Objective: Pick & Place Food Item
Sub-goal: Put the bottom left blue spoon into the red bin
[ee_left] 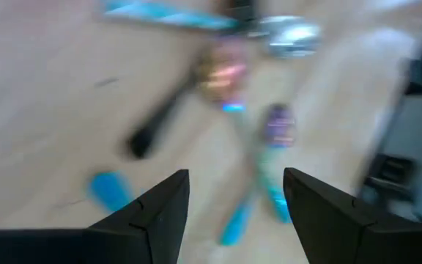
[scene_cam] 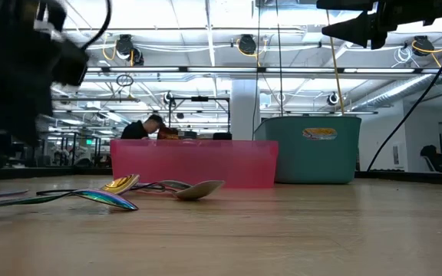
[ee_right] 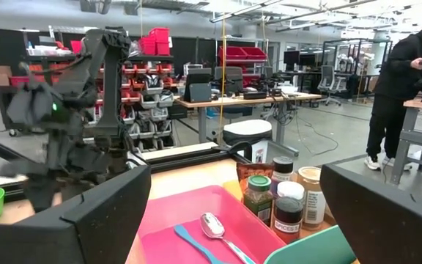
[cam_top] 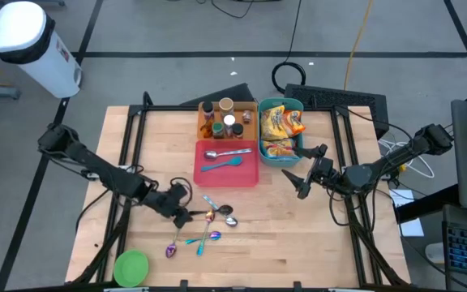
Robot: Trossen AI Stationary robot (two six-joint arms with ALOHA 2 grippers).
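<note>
The right tool (cam_top: 302,183) hangs above the counter (cam_top: 314,243) just off the teal bin (cam_top: 301,105), fingers spread wide with nothing between them. In the right wrist view those 2 dark fingers frame the pink tray (ee_right: 196,220) and the spice jars (ee_right: 288,205), so I'd say it isn't lined up on the food yet.

The left tool (cam_top: 178,203) sits low by the loose spoons (cam_top: 213,223), also parted and empty, and its wrist view is smeared enough that I'd guess that arm is moving.

What could go wrong:
- The snack packets (cam_top: 280,130) look like crinkly yellow-orange bags packed tight in the teal bin, so the right tool could pinch 2 at once or slip off the foil.
- The bin wall is close to the packets, so a finger coming down at the edge could hit the rim and shove the bin into the jars.
- Both arms reach toward the middle, so if the left swings up while the right goes in they could clip.

The packets fill most of the bin, overlapping, and seem soft and puffy.
</note>
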